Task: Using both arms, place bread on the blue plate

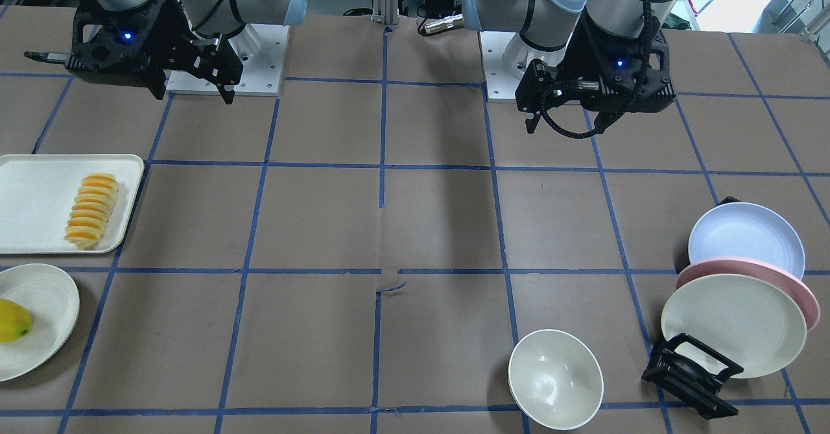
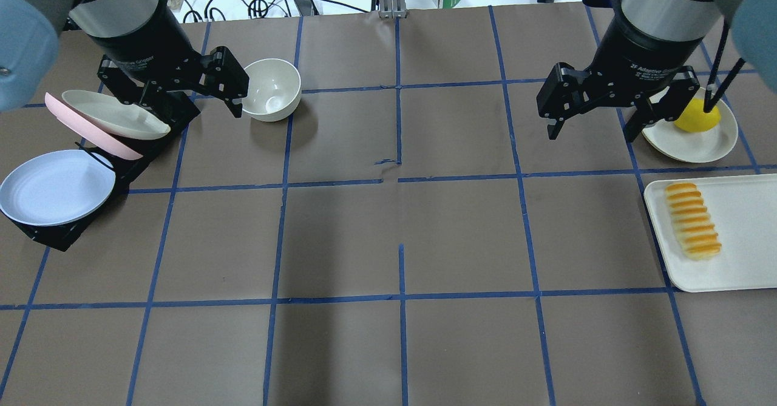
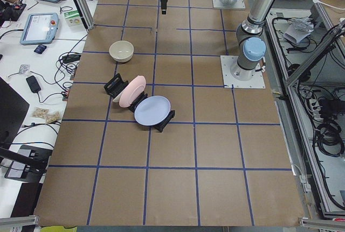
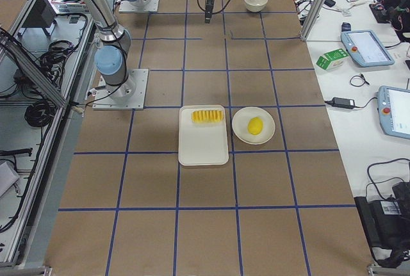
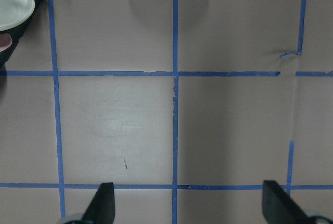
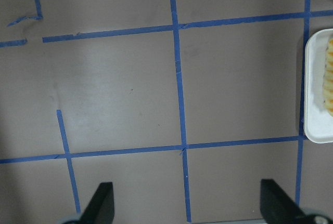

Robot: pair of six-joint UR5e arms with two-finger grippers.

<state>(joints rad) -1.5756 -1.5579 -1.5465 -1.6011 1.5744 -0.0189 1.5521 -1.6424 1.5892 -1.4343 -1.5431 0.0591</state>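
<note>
The bread (image 2: 693, 221) lies on a white tray (image 2: 740, 260) at the table's right side; its edge shows in the right wrist view (image 6: 329, 78). The blue plate (image 2: 57, 187) leans in a black rack (image 2: 54, 233) at the left, nearest the robot. My left gripper (image 2: 176, 99) hovers open and empty above bare table right of the rack, and its fingertips show wide apart in the left wrist view (image 5: 190, 206). My right gripper (image 2: 600, 130) is open and empty above bare table, left of the tray; its wrist view (image 6: 187, 206) shows the same.
A pink plate (image 2: 79, 130) and a cream plate (image 2: 112, 115) lean in the same rack. A white bowl (image 2: 271, 88) stands beyond the left gripper. A yellow lemon (image 2: 697, 116) lies on a cream plate (image 2: 692, 145) beyond the tray.
</note>
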